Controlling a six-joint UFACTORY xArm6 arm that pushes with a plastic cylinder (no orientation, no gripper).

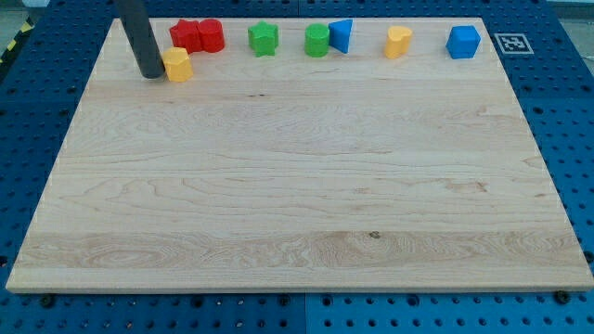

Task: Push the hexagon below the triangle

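My tip [150, 74] is near the view's top left, just left of the yellow hexagon [177, 65] and touching or almost touching it. The blue triangle [342, 35] sits at the top centre, right against a green cylinder [317, 41]. The hexagon lies far to the left of the triangle and a little lower.
A red star-like block [187, 36] and a red cylinder [212, 35] sit together just above right of the hexagon. A green star [264, 39], a yellow cylinder-like block [398, 42] and a blue cube [462, 42] line the top edge of the wooden board [297, 186].
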